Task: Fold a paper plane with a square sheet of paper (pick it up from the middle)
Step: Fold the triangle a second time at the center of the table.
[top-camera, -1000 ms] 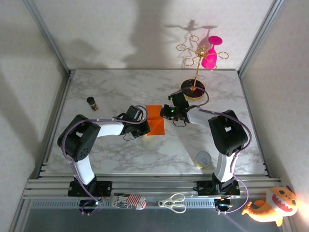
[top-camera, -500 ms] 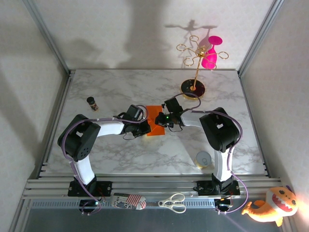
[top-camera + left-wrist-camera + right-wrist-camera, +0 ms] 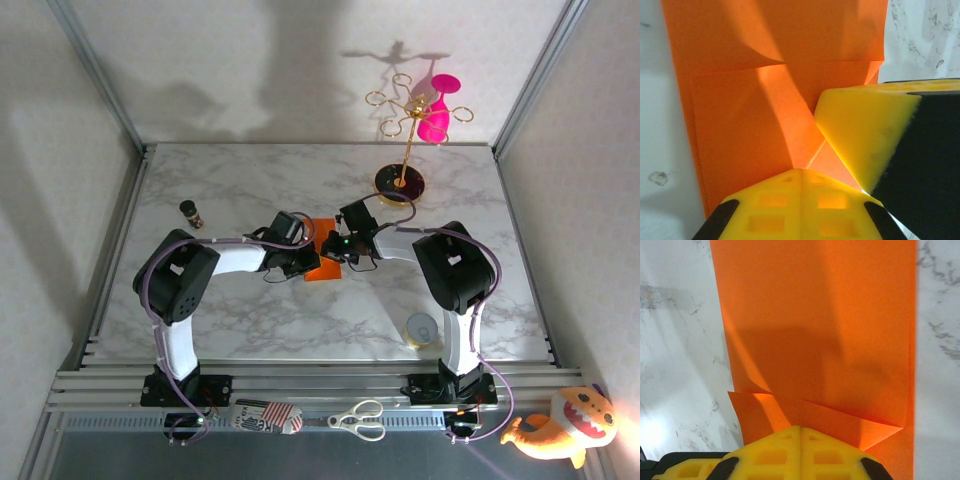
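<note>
- Since a second back, moved slightly leftward and down with the right gripper (image 3: 331, 249) over the orange paper's right side; slid rightward with the left gripper (image 3: 308, 258), further over the paper's left side.
- Now nearly tip to tip over the square sheet of paper (image 3: 328, 272), which lies flat on the marble table (image 3: 250, 190), about midway between the two arms.
- Left fingers (image 3: 770, 210) closed flush against each other, with nothing pinched between them; apparently bearing down on the sheet rather than gripping it.
- Right fingers (image 3: 775, 455) nearly shut, apparently pinching a folded flap.
- From the left wrist, the other arm's yellow finger just beside, both over a spot where creases meet.
- Done so far, judging by the layers: one straight fold across, plus slanted flaps laid down near the grippers.
- Left to do: still a broad rectangle, not a narrow pointed dart. Lengthwise folds and wings not yet made.
- Probably early to middle of the folding, with pressing of the present crease as the step in hand.
</note>
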Available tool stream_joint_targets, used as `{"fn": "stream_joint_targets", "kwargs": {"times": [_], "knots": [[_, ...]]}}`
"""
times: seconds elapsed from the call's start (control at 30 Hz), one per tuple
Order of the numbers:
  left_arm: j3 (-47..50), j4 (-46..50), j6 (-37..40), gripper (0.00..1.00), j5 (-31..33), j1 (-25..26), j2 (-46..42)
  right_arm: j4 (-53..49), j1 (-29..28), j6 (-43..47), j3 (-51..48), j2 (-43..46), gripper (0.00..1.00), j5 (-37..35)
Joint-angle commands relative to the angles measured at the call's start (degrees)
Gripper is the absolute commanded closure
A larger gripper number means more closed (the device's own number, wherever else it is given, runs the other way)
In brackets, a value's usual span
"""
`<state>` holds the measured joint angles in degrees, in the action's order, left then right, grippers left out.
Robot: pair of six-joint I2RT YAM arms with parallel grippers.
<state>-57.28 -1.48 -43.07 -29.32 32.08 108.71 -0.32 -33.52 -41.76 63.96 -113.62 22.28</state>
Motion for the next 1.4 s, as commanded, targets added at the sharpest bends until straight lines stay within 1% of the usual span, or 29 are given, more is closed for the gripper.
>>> {"fn": "stream_joint_targets", "kwargs": {"times": [0.0,0.13,0.27,0.43,0.57,0.8,0.9,1.0,1.1,1.17,1.27,1.37], "knots": [[0.24,-0.53,0.38,1.00,-1.24,0.44,0.41,-3.29,0.12,-1.22,-1.21,-3.42,1.00,-0.28],[0.24,-1.48,0.19,1.00,-1.19,0.44,0.28,-3.30,0.10,-1.22,-1.40,-3.32,1.00,-0.26],[-0.46,-1.34,0.64,1.00,0.32,0.48,0.68,-3.20,0.12,-1.39,-1.66,-3.25,1.00,-0.29],[-0.60,-0.46,1.41,1.00,1.72,0.44,1.74,-3.12,0.29,-1.59,-2.07,-3.26,1.00,-0.31],[1.34,1.70,2.43,1.00,2.77,0.44,1.10,-3.12,0.64,-2.09,-2.52,-3.13,1.00,-0.60],[8.91,10.58,6.85,1.00,1.43,0.36,-4.25,-2.89,1.49,-2.65,-3.38,-2.57,1.00,-1.26],[12.07,13.85,8.53,1.00,0.69,-0.53,-7.17,-2.94,1.58,-2.46,-3.17,-2.61,1.00,-1.27],[11.92,15.61,9.41,1.00,0.22,-1.79,-10.34,-3.03,1.65,-2.28,-3.12,-2.40,1.00,-1.20],[8.39,14.09,9.11,1.00,-0.47,-2.37,-12.88,-2.61,1.64,-2.20,-2.85,-2.00,1.00,-0.75],[5.71,11.70,7.88,0.97,-0.32,-2.37,-13.61,-1.73,1.61,-2.20,-2.63,-1.25,1.00,0.14],[4.20,5.28,3.22,0.96,2.69,-2.17,-13.63,0.77,1.60,-3.05,-2.53,1.06,1.00,1.82],[4.15,-0.71,-0.76,0.94,3.81,-2.10,-12.00,3.21,1.69,-4.22,-2.57,3.96,0.94,2.50]]}}
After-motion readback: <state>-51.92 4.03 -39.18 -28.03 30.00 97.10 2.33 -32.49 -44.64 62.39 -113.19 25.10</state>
